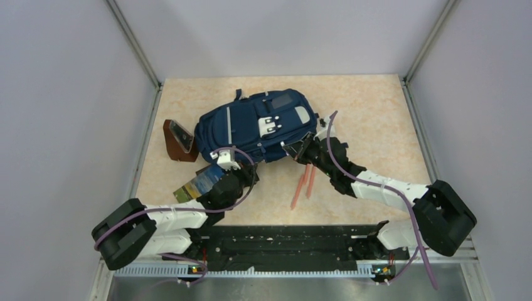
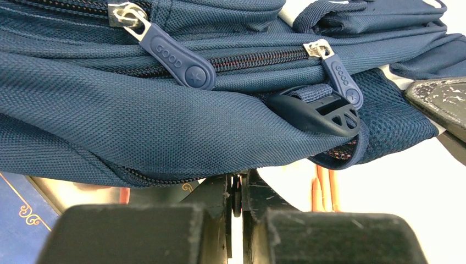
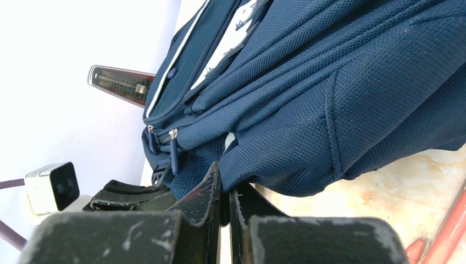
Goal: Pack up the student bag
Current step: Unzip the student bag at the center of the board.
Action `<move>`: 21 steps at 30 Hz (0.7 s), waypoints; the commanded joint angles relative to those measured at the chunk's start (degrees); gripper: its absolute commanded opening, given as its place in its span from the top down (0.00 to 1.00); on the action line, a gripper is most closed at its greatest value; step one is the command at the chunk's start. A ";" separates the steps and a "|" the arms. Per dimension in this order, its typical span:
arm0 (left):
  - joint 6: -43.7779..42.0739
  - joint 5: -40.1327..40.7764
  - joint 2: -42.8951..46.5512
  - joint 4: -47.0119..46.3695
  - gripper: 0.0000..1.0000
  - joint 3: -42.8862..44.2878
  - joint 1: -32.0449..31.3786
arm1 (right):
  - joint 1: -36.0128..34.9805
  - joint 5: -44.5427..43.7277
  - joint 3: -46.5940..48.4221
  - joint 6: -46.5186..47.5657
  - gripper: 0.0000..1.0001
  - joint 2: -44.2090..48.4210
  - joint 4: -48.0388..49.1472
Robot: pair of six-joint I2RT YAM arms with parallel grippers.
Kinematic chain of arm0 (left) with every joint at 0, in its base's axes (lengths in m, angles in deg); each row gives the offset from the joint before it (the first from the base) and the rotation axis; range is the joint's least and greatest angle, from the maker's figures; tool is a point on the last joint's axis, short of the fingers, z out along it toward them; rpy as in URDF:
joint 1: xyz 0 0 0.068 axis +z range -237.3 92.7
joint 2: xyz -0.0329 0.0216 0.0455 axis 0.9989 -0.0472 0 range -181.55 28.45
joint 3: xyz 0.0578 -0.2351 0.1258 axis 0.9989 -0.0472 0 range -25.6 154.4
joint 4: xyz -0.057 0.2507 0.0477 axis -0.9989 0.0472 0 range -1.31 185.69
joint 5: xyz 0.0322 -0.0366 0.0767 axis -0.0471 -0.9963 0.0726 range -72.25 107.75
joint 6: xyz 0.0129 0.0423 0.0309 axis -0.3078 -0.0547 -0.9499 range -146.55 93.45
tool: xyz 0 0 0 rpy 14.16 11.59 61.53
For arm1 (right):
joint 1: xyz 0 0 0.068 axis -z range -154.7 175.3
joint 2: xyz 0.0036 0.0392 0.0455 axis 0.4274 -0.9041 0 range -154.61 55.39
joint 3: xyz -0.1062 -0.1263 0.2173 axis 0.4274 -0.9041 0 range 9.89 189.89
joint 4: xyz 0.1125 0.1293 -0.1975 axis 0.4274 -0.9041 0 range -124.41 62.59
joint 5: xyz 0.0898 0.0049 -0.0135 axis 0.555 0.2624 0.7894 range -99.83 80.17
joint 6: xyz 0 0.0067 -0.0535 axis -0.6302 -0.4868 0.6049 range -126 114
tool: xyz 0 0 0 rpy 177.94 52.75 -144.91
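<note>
From where I stand, the left end effector (image 2: 236, 184) sits at the near left edge of the large navy blue fabric student bag (image 1: 251, 125). Its jaws are drawn to a thin slit and nip the hem of the bag's lower seam. Just above that grip are two navy rubber zip pulls (image 2: 176, 58) and a dark plastic buckle (image 2: 319, 110). The student bag lies flat in the middle of the surface, white front patch up, reaching from one end effector to the other. The right end effector (image 3: 225, 201) meets the bag's near right edge. Its jaws are likewise almost together, with a fold of blue cloth caught at the tips.

The surface (image 1: 389, 119) is a pale mottled beige board, fenced by plain grey walls (image 1: 63, 94) with metal rails in the corners.

Counting across, left to right:
- one brown wedge-shaped case (image 1: 179, 139), upright and touching the bag's left end;
- one blue-covered book (image 1: 202, 182), partly under the left arm;
- one student bag;
- three orange-red pens (image 1: 304, 183), side by side on the surface near the right arm;
- two arms in all.
</note>
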 commanded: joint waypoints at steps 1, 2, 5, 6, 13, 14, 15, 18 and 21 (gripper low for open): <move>-0.39 0.67 3.08 0.45 1.00 0.75 0.10 | -0.63 -1.47 1.54 0.80 1.00 3.86 7.13; -0.73 0.66 3.58 1.65 1.00 0.82 0.09 | -0.63 -1.76 1.31 1.04 1.00 4.12 7.23; -0.92 1.05 5.60 4.97 1.00 0.69 0.23 | -0.63 -2.97 0.27 1.43 1.00 5.18 7.95; -1.00 0.97 6.40 5.30 1.00 0.34 0.27 | -0.62 -3.36 0.03 1.58 1.00 5.42 8.10; -5.24 -0.77 9.60 12.55 1.00 2.28 0.71 | -0.63 -4.78 -0.25 3.13 1.00 6.64 6.99; -5.60 -1.06 10.08 13.50 1.00 2.54 0.84 | -0.63 -4.92 -0.29 3.24 1.00 6.87 6.95; -5.90 -1.69 10.54 14.00 1.00 2.65 1.05 | -0.63 -5.18 -0.43 3.29 1.00 7.03 6.84; -6.81 -3.54 11.27 14.98 1.00 2.87 1.64 | -0.63 -5.85 -0.54 3.79 1.00 7.30 6.47; -6.90 -3.88 11.64 17.34 1.00 3.49 2.22 | -0.63 -6.49 -0.46 4.22 1.00 7.53 5.71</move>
